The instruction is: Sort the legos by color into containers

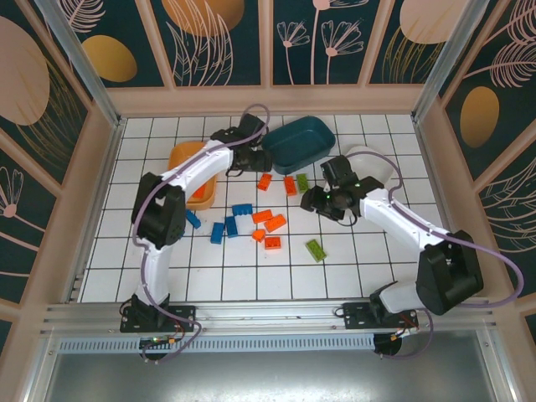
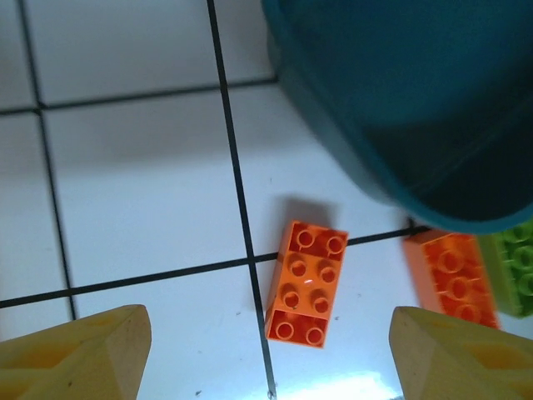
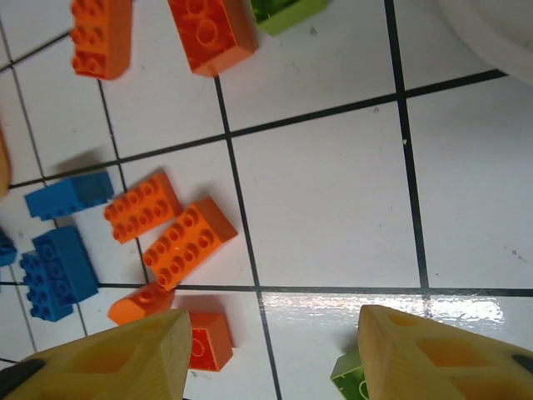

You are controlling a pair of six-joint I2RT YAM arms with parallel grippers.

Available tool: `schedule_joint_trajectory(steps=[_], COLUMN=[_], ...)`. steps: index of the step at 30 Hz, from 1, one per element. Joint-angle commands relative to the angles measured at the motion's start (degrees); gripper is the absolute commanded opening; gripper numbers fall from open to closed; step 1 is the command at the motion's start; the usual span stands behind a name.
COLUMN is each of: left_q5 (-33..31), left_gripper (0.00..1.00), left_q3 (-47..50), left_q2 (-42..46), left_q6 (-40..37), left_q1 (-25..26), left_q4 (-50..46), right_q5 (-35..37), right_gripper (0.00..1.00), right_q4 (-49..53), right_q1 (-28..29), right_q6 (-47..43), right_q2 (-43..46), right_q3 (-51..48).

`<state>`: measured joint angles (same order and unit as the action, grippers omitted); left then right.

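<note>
My left gripper (image 1: 255,159) hangs open beside the dark teal tray (image 1: 299,140), its yellow fingers (image 2: 83,354) wide apart. An orange lego (image 2: 306,283) lies flat on the tile between and just ahead of them, untouched. To its right lie another orange brick (image 2: 454,279) and a green one (image 2: 520,271) by the tray's rim (image 2: 391,179). My right gripper (image 1: 318,201) is open over bare tile, nothing between its fingers (image 3: 108,358). A green brick (image 3: 354,379) peeks out beside its right finger. Blue bricks (image 1: 230,224) and orange bricks (image 1: 268,222) lie scattered mid-table.
The orange tray (image 1: 180,157) sits at the left under my left arm, an orange brick in it. The white tray (image 1: 374,159) is partly hidden behind my right arm. A lone green brick (image 1: 315,249) lies nearer the front. Walls enclose the tiled table.
</note>
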<state>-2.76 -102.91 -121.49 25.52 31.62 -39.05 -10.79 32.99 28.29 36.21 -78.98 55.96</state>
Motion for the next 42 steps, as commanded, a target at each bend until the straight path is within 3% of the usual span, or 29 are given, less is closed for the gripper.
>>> schedule_joint_trajectory(steps=[1,4,23,29,32,42], left_q5=[1.7,2.77,5.47,5.3,5.93,4.86], left_gripper=[0.73,0.68,0.61,0.43,0.3,0.28], left_q3=[-1.22,0.79,2.74,2.46,4.25,9.43], left_q2=[-1.05,-1.34,-8.86,-10.09,-9.1,3.6], left_q6=[-1.04,-1.17,-4.51,-4.73,-4.22,0.0], left_q1=[0.2,0.42,1.67,1.65,1.65,1.61], left_q4=[0.24,2.24,5.37,5.35,6.27,3.19], right_q5=[0.01,0.06,-0.02,-0.02,0.04,3.58], right_gripper=[0.55,0.55,0.55,0.55,0.55,0.56], right_q4=[-0.81,-1.21,-4.25,-5.2,-5.22,-2.61], right_q1=[-0.6,-0.78,-1.2,-1.09,-0.96,-0.11], right_q6=[1.06,1.15,-0.61,-0.94,-1.83,-8.21], right_q2=[1.79,1.49,-8.22,-10.51,-12.71,-22.72], right_q3=[-1.36,-1.77,3.73,4.96,6.52,16.59])
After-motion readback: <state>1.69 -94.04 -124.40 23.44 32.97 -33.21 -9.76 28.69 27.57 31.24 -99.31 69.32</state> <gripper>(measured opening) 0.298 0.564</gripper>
